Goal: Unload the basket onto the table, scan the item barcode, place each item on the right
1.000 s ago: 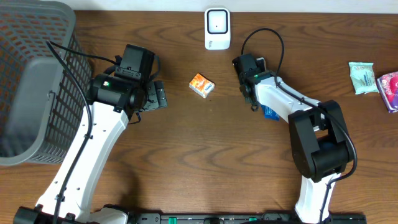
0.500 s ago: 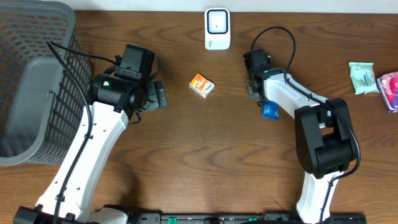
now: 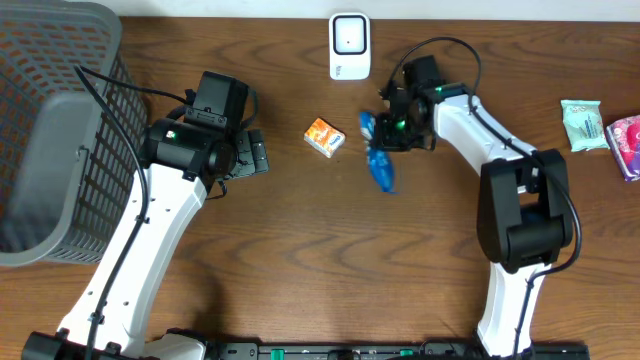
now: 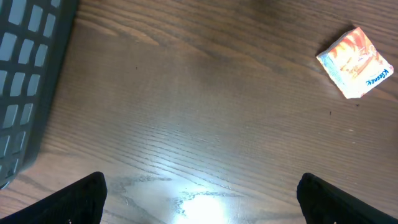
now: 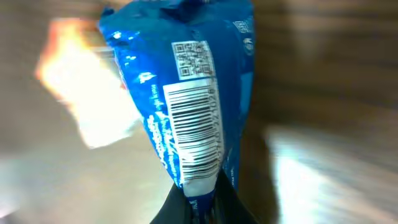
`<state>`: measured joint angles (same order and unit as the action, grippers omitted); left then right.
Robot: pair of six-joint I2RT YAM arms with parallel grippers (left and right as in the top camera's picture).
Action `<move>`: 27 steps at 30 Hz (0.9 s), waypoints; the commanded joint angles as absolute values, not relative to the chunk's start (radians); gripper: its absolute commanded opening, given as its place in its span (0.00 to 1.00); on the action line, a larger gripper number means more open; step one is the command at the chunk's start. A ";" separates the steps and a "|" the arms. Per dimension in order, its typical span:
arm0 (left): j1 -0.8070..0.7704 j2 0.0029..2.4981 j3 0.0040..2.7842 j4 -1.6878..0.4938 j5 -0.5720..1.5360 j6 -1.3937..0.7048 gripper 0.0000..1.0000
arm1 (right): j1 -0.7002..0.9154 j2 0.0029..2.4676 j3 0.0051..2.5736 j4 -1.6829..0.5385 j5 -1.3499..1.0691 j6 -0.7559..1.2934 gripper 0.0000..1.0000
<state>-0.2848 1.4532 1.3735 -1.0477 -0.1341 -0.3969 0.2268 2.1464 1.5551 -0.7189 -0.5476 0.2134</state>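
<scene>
One blue packet (image 3: 381, 166) hung pinched in the right end effector (image 3: 396, 128) (left end effector (image 4: 200, 198) spread) near the upper-centre scanner (image 3: 349, 45); scanning apparently remained.

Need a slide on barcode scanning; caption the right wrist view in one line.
Right claw pinching a blue packet by its end, barcode and QR code in plain view.

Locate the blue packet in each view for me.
Overhead: blue packet in the upper middle, just right of the orange Kleenex pack.
Left wrist: not in it.
Right wrist: fills the centre, barcode toward the camera.
Shared landmark: the orange Kleenex pack, top right in the left wrist view, also overhead.
</scene>
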 commanded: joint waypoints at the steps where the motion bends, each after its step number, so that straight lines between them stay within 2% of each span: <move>1: -0.282 1.452 1.378 -1.052 -0.143 -0.402 0.98 | 0.171 2.154 1.572 -0.718 -0.955 0.251 0.01; 5: -0.282 1.452 1.378 -1.052 -0.143 -0.402 0.98 | 0.136 2.168 1.503 -0.702 -0.972 0.261 0.01; 9: -0.282 1.452 1.378 -1.052 -0.143 -0.402 0.98 | 0.063 2.215 1.452 -0.646 -0.961 0.354 0.01; 14: -0.282 1.452 1.378 -1.052 -0.143 -0.402 0.98 | -0.051 2.216 1.489 -0.716 -0.710 0.349 0.03; 15: -0.282 1.452 1.378 -1.052 -0.143 -0.402 0.98 | -0.071 2.216 1.518 -0.758 -0.676 0.323 0.05; 19: -0.282 1.452 1.378 -1.052 -0.143 -0.402 0.98 | -0.127 2.216 1.721 -1.028 -0.419 0.224 0.31; 21: -0.282 1.452 1.378 -1.052 -0.143 -0.402 0.98 | -0.126 2.216 1.802 -1.118 -0.343 0.199 0.37; 23: -0.282 1.452 1.378 -1.052 -0.143 -0.402 0.98 | -0.113 2.216 1.878 -1.199 -0.319 0.173 0.48; 27: -0.282 1.452 1.378 -1.052 -0.143 -0.402 0.98 | -0.066 2.216 1.911 -1.280 -0.319 0.139 0.47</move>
